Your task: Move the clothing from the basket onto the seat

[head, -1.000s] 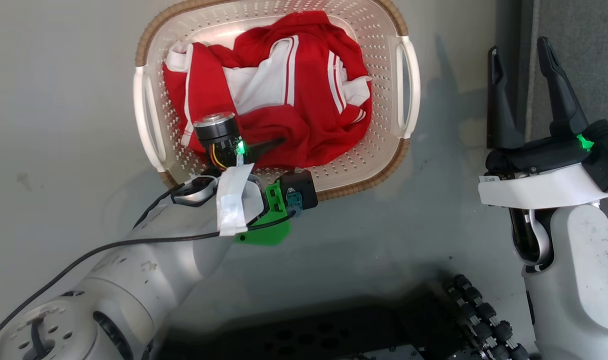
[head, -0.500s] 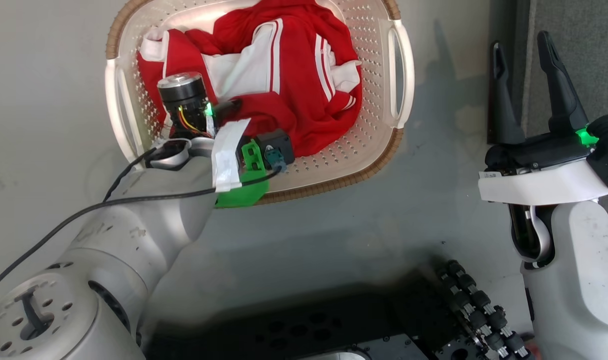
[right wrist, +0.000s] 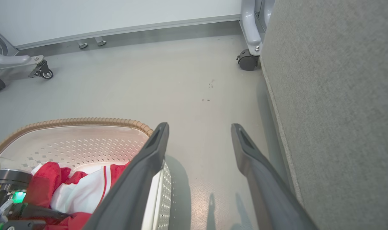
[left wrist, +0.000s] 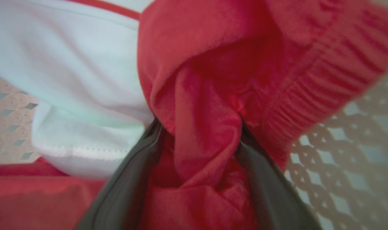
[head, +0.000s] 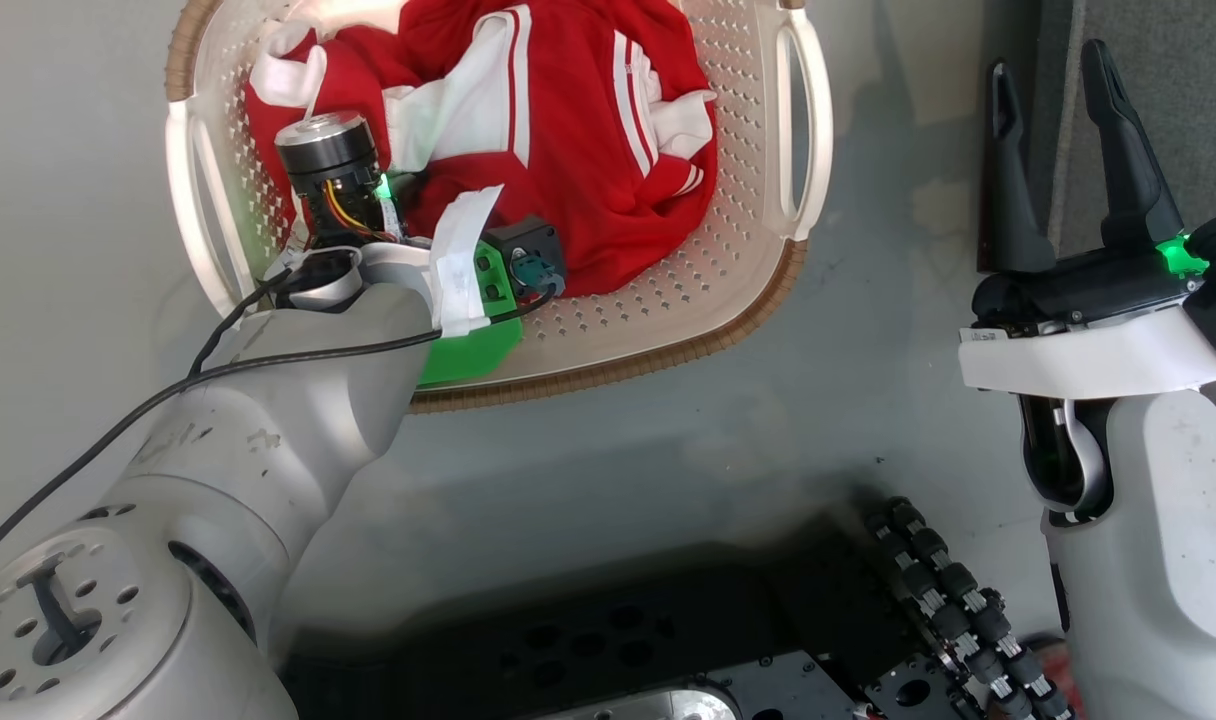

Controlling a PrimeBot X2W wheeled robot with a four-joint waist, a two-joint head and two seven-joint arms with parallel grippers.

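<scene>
Red clothing (head: 568, 130) with white stripes is lying bunched in the basket (head: 668, 345), which is sitting on the floor (head: 868, 380) at the left. None of it is on the bit of seat in view.

Step in hand, as I judge it, is the first grab. The left arm (head: 298, 400) is reaching down into the near-left part of the basket. In the left wrist view a red fold (left wrist: 206, 105) is bulging up between the two dark fingers (left wrist: 130, 179). A white panel (left wrist: 69, 80) is lying just beside on that view's left, and the basket's perforated wall (left wrist: 340, 153) is showing on its right.

The left jaws are standing spread wide, released, with fabric touching both inner faces but not pinched. The next move is probably calling for a clench on that fold, then a lift clear of the rim and a carry rightward to the seat. Loose fabric may be dragging other garments along.

Further right, the right jaws are hanging over bare floor between basket and seat, spread wide, gripping nothing and touching nothing.

The grey seat (head: 1168, 60) is sitting at the far right, well apart from the clothing.
</scene>
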